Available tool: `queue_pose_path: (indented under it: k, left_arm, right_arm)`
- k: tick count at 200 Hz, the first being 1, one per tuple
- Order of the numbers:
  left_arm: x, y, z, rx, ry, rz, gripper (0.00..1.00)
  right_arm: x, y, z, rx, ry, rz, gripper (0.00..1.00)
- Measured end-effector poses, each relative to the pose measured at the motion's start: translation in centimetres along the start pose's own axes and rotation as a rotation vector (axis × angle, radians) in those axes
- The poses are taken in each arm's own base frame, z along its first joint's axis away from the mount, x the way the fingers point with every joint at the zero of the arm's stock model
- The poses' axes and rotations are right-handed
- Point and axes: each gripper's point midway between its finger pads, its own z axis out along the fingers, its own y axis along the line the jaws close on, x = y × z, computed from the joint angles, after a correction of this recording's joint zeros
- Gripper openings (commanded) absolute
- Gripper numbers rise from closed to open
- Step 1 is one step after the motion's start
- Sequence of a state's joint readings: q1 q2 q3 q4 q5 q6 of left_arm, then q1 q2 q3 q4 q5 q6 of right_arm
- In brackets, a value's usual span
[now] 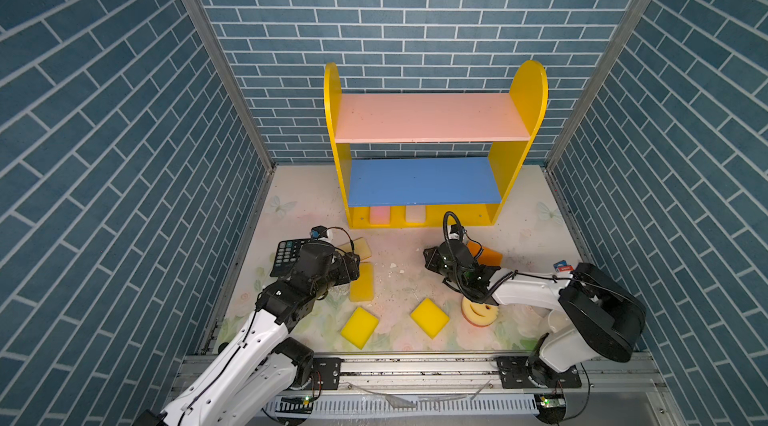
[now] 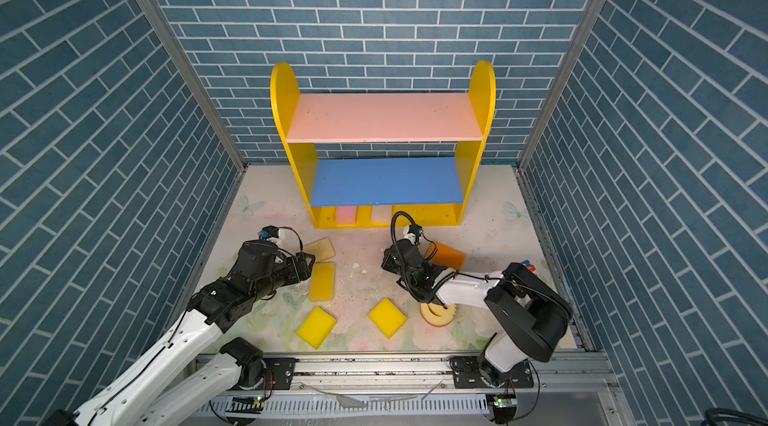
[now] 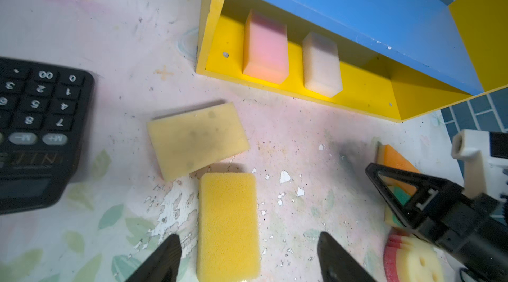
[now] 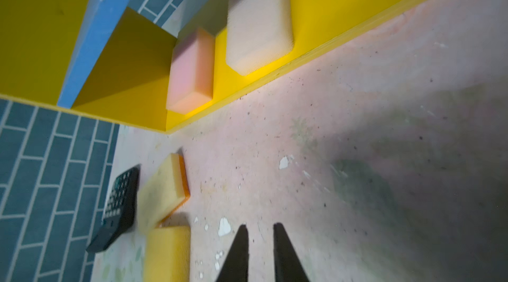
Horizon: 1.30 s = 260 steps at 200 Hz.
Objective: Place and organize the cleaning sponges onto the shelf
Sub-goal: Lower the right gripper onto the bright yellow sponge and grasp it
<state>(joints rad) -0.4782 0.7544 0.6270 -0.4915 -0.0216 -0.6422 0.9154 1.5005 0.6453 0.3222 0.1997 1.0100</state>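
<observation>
The shelf stands at the back; its pink and blue boards are bare. On its yellow base lie a pink sponge and a whitish sponge. On the table lie a tan sponge, a yellow rectangular one, two bright yellow ones, a round smiley one and an orange one. My left gripper is wide open, its fingers well above the table. My right gripper hovers over bare table, slightly open and holding nothing.
A black calculator lies at the left beside the tan sponge. Blue brick-pattern walls close in three sides. A metal rail with both arm bases runs along the front edge. White paint chips dot the table's middle.
</observation>
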Motion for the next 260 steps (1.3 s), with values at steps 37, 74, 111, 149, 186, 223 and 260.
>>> queue_pose_path:
  k: [37, 74, 111, 149, 186, 223, 260]
  left_arm:
    - [-0.7, 0.3, -0.3, -0.022, -0.015, -0.005, 0.88]
    - [-0.8, 0.6, -0.1, -0.044, -0.007, -0.008, 0.90]
    - [-0.7, 0.9, 0.2, -0.057, 0.002, -0.012, 0.90]
    - [-0.2, 1.0, 1.2, -0.069, 0.037, -0.011, 0.90]
    - [0.3, 0.9, 2.3, -0.072, 0.070, -0.011, 0.90]
    - [0.3, 0.4, 3.0, -0.051, 0.080, -0.017, 0.90]
    - [0.0, -0.1, 2.9, -0.031, 0.077, -0.021, 0.90]
  right_arm:
    - [2.6, 0.3, -2.1, 0.025, 0.142, -0.196, 0.47]
    - [5.5, -1.6, -4.7, 0.079, 0.299, -0.344, 0.57]
    - [7.5, -2.4, -7.0, 0.082, 0.399, -0.401, 0.56]
    - [11.1, -2.6, -8.5, 0.069, 0.494, -0.474, 0.55]
    - [13.6, -3.1, -9.1, 0.078, 0.528, -0.509, 0.43]
    - [13.6, -5.0, -8.8, 0.092, 0.451, -0.454, 0.11]
    - [9.8, -5.7, -8.6, 0.100, 0.281, -0.360, 0.00]
